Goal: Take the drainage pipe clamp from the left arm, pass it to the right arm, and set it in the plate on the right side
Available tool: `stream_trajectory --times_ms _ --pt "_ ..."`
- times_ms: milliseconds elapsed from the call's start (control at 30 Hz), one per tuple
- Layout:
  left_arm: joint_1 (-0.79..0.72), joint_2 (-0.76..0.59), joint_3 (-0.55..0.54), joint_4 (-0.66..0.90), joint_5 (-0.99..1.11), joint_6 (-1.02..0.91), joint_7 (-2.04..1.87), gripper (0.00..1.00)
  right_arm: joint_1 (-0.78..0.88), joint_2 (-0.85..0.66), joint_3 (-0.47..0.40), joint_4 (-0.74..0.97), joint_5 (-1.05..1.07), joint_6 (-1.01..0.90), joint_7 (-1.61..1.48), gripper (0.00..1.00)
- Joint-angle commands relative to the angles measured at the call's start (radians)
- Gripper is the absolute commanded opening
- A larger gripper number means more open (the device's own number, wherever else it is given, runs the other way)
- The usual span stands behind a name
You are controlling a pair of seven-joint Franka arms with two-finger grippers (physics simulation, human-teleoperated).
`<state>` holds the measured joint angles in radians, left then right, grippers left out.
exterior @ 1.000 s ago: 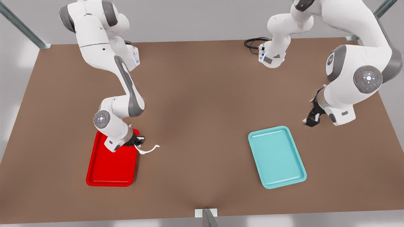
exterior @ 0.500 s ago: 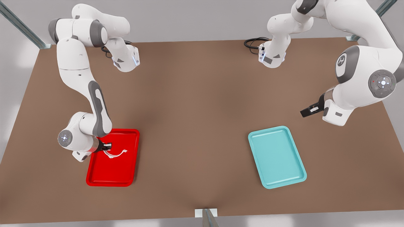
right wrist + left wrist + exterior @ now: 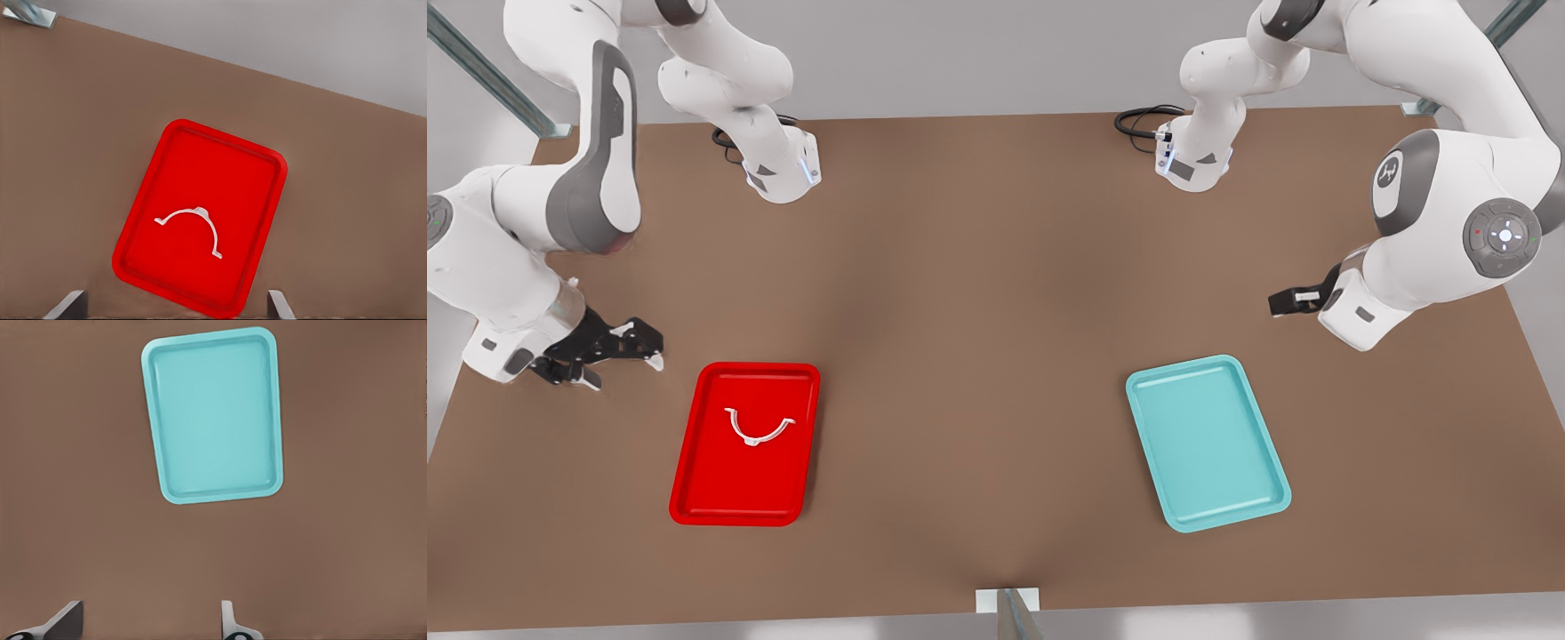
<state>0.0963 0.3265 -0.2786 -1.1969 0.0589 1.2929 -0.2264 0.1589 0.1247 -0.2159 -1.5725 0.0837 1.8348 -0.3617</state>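
1. Red plate [image 3: 738,484] is the reference for everything here. The drainage pipe clamp [image 3: 754,439] lies flat inside it, in the half toward the arm bases, clear of the rim, tabs pointing toward the bases.
2. My right gripper [image 3: 627,363] hangs over bare table [image 3: 978,311] just outside the plate's base-side corner, on the side away from the teal tray [image 3: 1209,444]. Fingers [image 3: 72,305] are spread wide with nothing between them. My wrist camera looks down at an angle on the plate and clamp.
3. My left gripper [image 3: 1282,302] is well apart from the plate, beyond the teal tray. Its fingers [image 3: 65,620] are also apart and empty. That arm waits.
4. Judgement: the clamp sits in the plate and both my hands are free, so the placing looks done. No regrasp needed.
5. Handling, if I had to pick it up again:
   - Thin plastic half-ring, so probably very light. It is likely stiff across its width but springy if the two ends are squeezed together.
   - Glossy plate under smooth plastic: I expect it to skate if nudged sideways.
   - Best hold: pinch across the band at the arc's middle, coming straight down, with low force.
   - Avoid the end tabs, since a grip there would likely let it swing or twist.
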Motion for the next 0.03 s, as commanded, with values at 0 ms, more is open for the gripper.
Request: stream_trajectory --times_ms 0 --pt "0.0 -0.001 -0.001 0.0 0.001 -0.001 0.233 1.0 0.002 -0.014 0.001 0.034 -0.059 -0.289 0.251 1.0"
